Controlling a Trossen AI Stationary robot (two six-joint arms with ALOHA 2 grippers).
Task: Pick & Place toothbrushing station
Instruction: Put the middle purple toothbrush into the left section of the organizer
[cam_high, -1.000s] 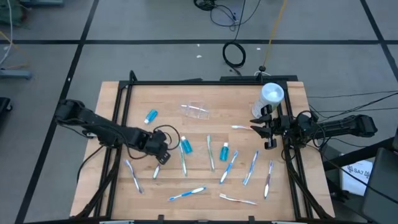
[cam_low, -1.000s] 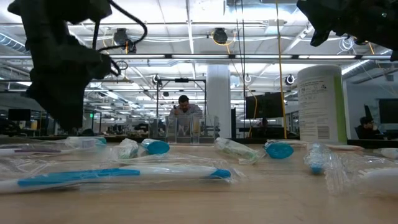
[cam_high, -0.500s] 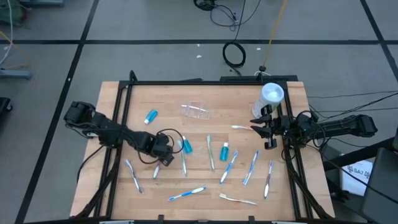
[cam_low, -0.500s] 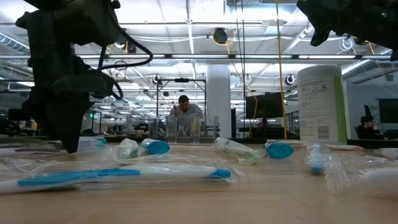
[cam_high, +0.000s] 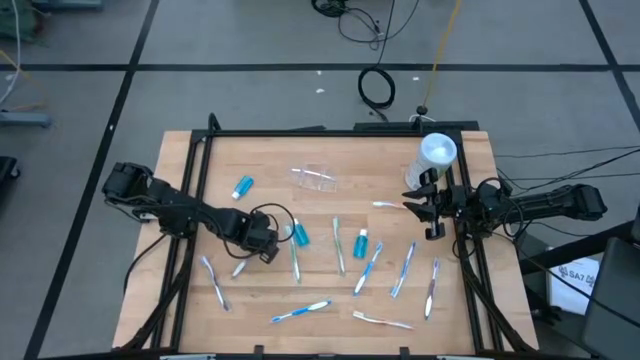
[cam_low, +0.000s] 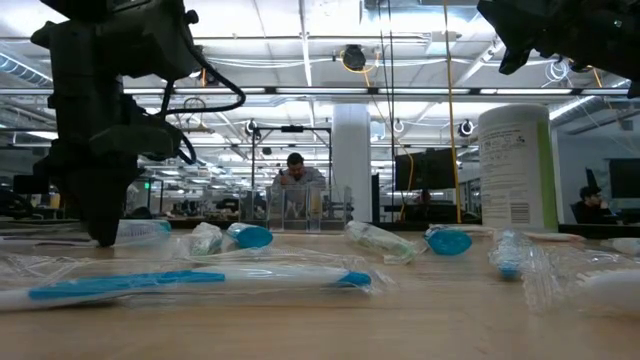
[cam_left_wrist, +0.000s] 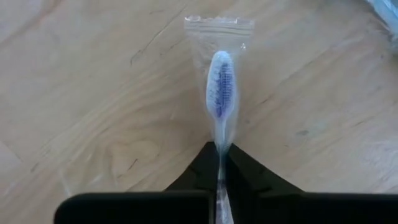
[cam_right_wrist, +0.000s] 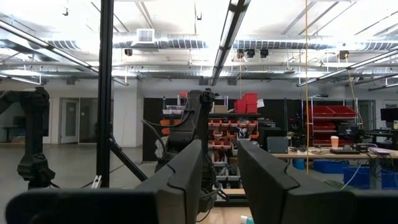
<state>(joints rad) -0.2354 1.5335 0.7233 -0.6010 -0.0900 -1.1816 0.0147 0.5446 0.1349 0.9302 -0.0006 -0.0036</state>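
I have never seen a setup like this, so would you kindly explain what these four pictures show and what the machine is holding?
Two dark robot arms work at a wooden table. One picture looks straight down, one looks level across the tabletop, and two come from cameras on the wrists. Scattered on the table are slim wrapped toothbrushes, small teal bottles, a clear plastic cup and a tall white canister. The left gripper is shut on a wrapped toothbrush with purple bristles. The right gripper waits by the canister, open, holding nothing.
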